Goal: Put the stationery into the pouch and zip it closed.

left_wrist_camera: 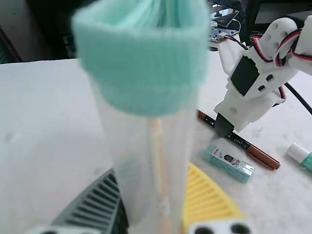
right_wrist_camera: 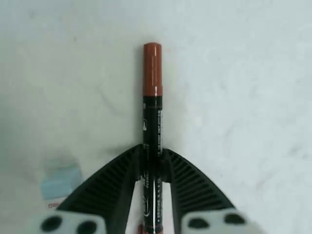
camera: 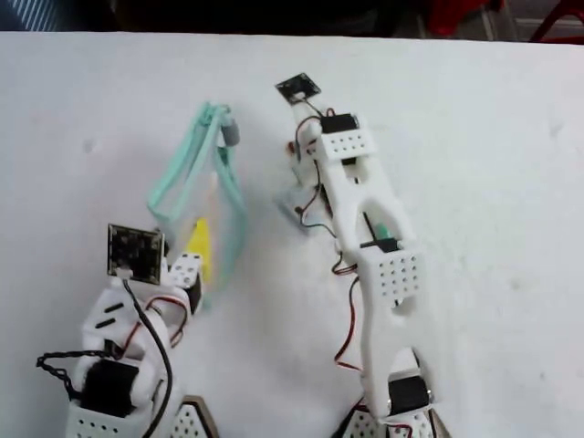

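Right claw (right_wrist_camera: 152, 157) pinches the marker (right_wrist_camera: 152, 97) by its black barrel, cap pointing straight ahead; the pouch (left_wrist_camera: 141, 63), clamped in the left claw (left_wrist_camera: 151, 214), stands near on its left.

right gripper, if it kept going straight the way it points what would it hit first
The right gripper has the marker between its jaws and points down at the table; going on, it would likely press into the table almost at once.
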